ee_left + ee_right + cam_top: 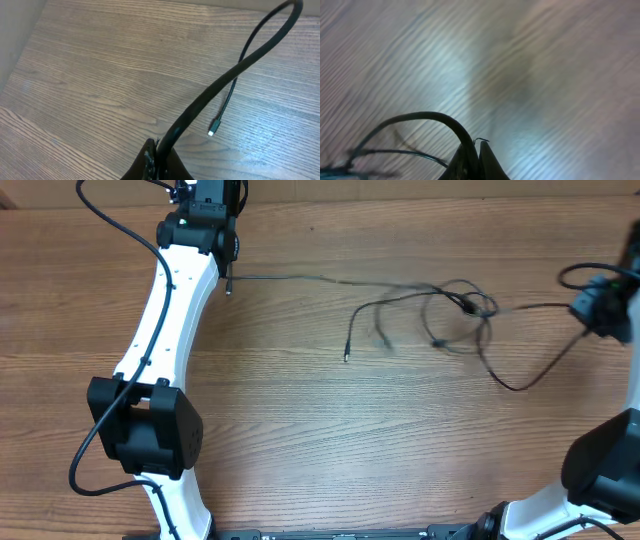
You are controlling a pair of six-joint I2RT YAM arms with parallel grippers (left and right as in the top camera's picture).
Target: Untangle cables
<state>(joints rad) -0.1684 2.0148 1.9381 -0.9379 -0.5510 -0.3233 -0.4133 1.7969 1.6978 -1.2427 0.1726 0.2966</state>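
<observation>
While each arm's jaws are clenched on a strand of the cables point(440, 310), whose snarl point(468, 305) sits between the left gripper point(229, 278) and the right gripper point(580, 307), nearer the right, the pull apart should, I judge, be slow and level. A hard tug would likely tighten the loops, so leave the free plug point(346, 358) room to slip through.

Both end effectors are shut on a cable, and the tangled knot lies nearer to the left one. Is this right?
One thing is wrong: the tangled knot lies nearer to the right end effector, not the left end effector; the overhead view shows it. Both are shut on a cable, as you say.
</observation>
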